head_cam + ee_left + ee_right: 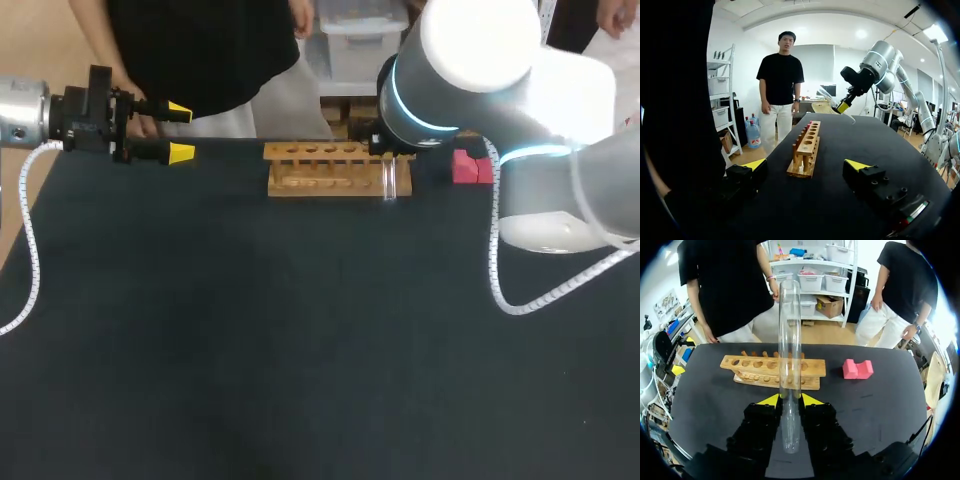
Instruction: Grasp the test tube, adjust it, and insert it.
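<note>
A clear glass test tube [790, 340] stands between the yellow-tipped fingers of my right gripper [789, 400], which is shut on its lower part. In the head view the tube [390, 180] hangs at the right end of the wooden rack [335, 168], with the right arm's wrist covering the gripper. The rack [772, 371] lies ahead of the right gripper, its row of holes showing. My left gripper [180, 131] is open with nothing in it, near the table's far left edge. Seen from the left wrist, the rack [807, 147] runs away from the left gripper [806, 165] towards the right gripper [845, 106].
A pink-red notched block [470, 167] sits on the dark table [300, 330] just right of the rack; it also shows as the block [857, 369] in the right wrist view. A white coiled cable [500, 270] hangs from the right arm.
</note>
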